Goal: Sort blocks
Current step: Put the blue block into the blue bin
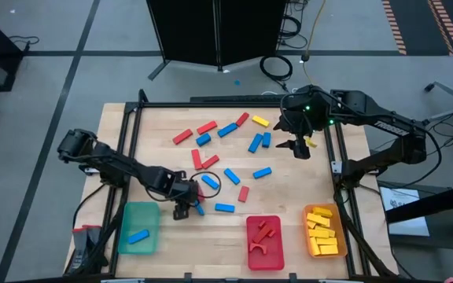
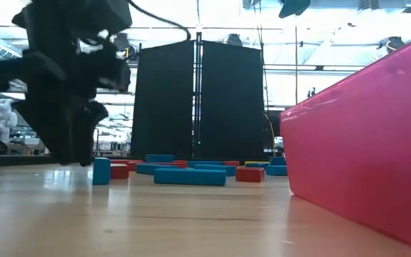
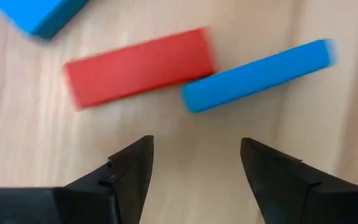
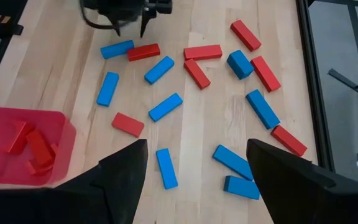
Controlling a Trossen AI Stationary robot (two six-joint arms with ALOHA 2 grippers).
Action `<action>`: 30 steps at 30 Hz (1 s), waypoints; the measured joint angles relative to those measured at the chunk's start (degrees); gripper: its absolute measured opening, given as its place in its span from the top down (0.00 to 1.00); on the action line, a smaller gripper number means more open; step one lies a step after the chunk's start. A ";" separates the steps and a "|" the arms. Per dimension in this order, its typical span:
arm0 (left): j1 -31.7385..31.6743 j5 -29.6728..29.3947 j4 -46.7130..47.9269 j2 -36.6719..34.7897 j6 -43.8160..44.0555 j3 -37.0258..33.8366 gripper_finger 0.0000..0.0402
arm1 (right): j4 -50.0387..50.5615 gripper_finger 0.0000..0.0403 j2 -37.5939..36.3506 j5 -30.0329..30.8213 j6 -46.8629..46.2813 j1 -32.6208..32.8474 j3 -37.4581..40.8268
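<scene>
Low and left of centre in the high view, my left gripper (image 1: 183, 211), fingers apart and empty, hung over a blue block (image 3: 258, 74) touching a red block (image 3: 140, 66), so I judged straddling only the blue mattered.

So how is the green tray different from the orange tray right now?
The green tray sits at the left of the table's near edge, the orange tray at the right. The green tray holds one blue block; the orange tray holds a pile of yellow blocks. So the green tray shows mostly bare floor, the orange hardly any. Both are rectangular trays of similar size.
</scene>
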State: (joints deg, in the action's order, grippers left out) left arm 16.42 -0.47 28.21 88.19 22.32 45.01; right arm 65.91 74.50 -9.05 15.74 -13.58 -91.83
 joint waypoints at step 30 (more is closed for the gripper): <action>1.43 0.48 -8.31 8.80 -39.36 4.27 0.59 | 0.83 0.33 0.00 -0.27 -1.52 0.02 -0.02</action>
State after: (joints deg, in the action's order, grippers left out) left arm 17.85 0.01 19.90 96.99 -17.04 49.28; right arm 66.74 74.50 -9.32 14.22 -13.56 -91.85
